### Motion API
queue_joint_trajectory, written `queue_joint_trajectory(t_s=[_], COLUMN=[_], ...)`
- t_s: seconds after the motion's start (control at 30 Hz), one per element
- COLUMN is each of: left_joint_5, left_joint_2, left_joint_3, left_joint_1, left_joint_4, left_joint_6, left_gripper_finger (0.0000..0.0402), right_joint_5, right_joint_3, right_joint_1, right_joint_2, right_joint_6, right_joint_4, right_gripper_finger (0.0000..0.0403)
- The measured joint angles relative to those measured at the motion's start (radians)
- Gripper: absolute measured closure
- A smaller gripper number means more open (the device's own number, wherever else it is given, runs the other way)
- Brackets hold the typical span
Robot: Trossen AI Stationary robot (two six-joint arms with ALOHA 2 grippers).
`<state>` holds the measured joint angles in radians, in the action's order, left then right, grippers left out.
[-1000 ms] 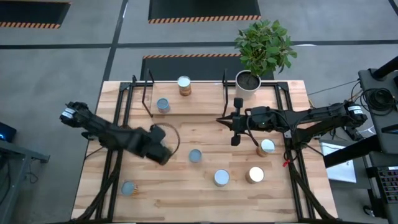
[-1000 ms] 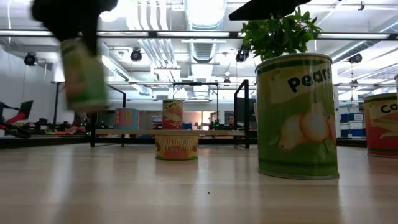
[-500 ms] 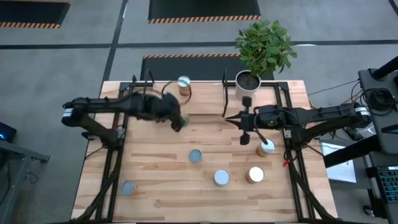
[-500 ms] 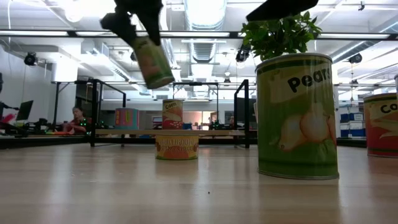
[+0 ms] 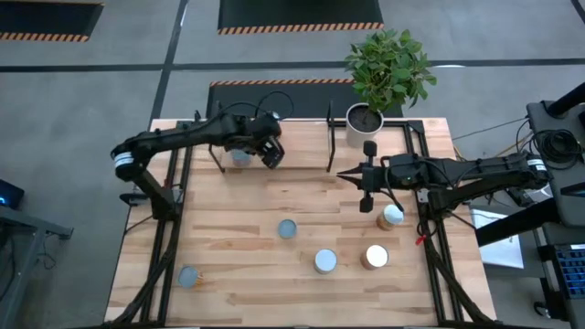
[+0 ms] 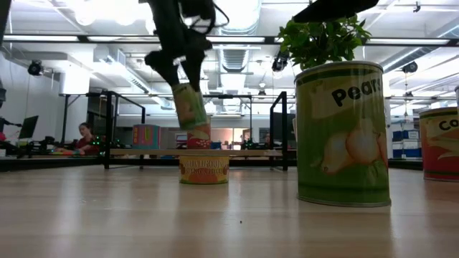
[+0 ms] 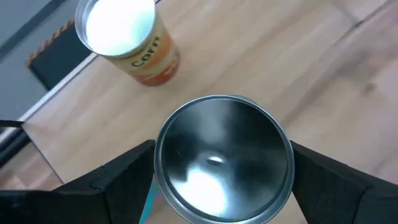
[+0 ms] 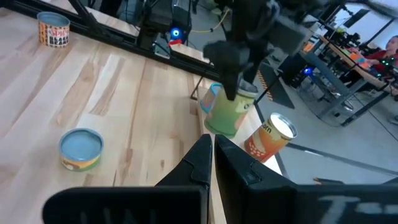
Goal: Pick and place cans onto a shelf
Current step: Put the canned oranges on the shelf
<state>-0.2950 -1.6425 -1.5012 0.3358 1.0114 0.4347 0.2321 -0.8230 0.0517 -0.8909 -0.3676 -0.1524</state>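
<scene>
Green-labelled can (image 6: pixel 191 107) grasped by left end effector (image 5: pixel 266 146), lower rim visible above shelf (image 6: pixel 193 152), right end effector (image 5: pixel 366 189) clenched empty.

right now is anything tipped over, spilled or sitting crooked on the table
Nothing is spilled or toppled. The one crooked thing is the green can in the left gripper, which hangs tilted over the shelf beside the corn can.

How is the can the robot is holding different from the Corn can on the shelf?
The held can is gripped by the left gripper and hangs tilted in the air, while the Corn can stands on the shelf with nothing gripping it. The held can has a greenish label; the Corn can's is orange. The held can's top is dark shiny metal; the Corn can's top looks bright white. Both are small round tins.
</scene>
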Motion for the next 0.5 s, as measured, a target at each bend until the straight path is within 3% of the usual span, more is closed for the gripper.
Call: queue_joint_trajectory(t_s=[0.5], left_joint_5=[-0.057], left_joint_2=[-0.119], left_joint_3=[-0.011], left_joint_1=[0.041], left_joint_4=[-0.065], left_joint_6=[-0.06], left_gripper_finger=[0.0078], right_joint_5=[0.0], right_joint_3=[0.002], right_joint_1=[0.0], right_joint_2=[0.0], right_joint_6=[-0.009], right_joint_4=[0.0], right_gripper_finger=[0.0394])
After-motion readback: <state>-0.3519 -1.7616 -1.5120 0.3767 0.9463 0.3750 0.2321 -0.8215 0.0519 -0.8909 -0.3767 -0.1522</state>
